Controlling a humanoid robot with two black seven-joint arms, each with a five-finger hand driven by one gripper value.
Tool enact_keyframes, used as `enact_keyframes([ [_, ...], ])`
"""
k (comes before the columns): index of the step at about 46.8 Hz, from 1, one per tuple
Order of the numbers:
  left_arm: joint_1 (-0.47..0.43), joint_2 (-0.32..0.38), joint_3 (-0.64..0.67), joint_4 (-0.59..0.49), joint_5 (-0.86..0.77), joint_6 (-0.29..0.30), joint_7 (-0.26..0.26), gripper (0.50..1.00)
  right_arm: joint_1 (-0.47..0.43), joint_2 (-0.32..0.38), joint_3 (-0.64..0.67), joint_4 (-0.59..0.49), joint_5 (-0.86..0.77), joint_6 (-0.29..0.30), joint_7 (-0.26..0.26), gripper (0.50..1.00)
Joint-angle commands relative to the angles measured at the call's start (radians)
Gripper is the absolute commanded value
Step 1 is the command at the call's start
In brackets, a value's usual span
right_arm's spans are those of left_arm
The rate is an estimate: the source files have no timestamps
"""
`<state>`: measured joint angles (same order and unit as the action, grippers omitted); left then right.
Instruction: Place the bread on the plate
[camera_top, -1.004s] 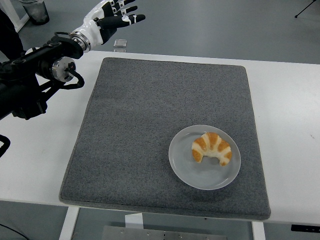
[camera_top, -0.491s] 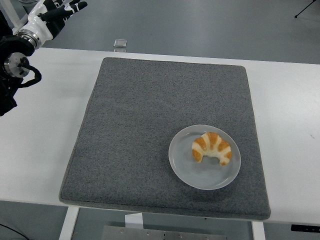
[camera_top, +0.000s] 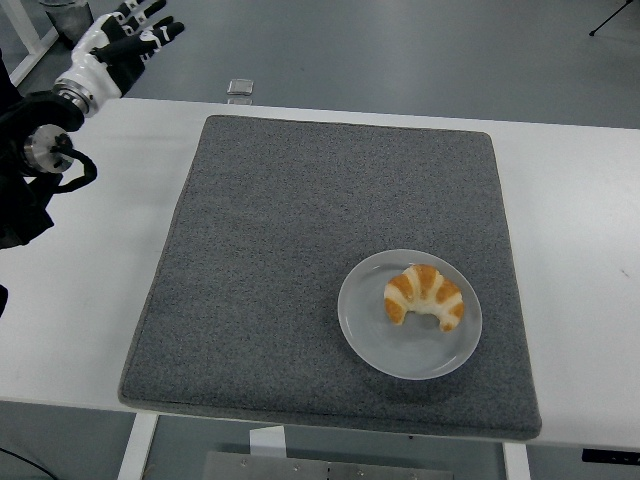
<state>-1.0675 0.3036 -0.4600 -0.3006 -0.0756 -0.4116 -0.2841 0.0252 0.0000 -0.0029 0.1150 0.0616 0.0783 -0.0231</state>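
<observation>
The bread (camera_top: 424, 295) rests on the plate (camera_top: 365, 330), task apparently done; the left hand (camera_top: 128, 38) hovers at ten o'clock, fingers spread and empty.

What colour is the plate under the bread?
The plate is light grey, clearest in the head view.

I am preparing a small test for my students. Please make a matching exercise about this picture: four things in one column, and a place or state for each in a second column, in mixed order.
Things
1. crescent-shaped golden bread
2. round grey plate
3. dark grey square mat
4. robot's left hand

Places or states
A. fingers spread, holding nothing, at the far left corner
B. lies directly on the white table
C. rests on the plate
D. stands on the mat, near right part

Pairs: 1-C, 2-D, 3-B, 4-A
</observation>
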Motion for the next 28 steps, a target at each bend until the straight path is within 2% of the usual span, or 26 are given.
enact_keyframes([
  [1,0.000,-0.041,-0.011,0.000,-0.029,-0.001,0.000,0.996,0.007,0.000,0.001,0.000,0.001,0.000,0.000,0.952],
  [14,0.000,-0.147,-0.017,0.000,-0.038,0.005,0.000,0.996,0.007,0.000,0.001,0.002,0.001,-0.006,0.000,0.952],
  [28,0.003,-0.156,-0.016,0.001,-0.036,0.005,0.000,0.999,0.006,0.000,0.001,0.005,0.001,-0.006,0.000,0.952],
])
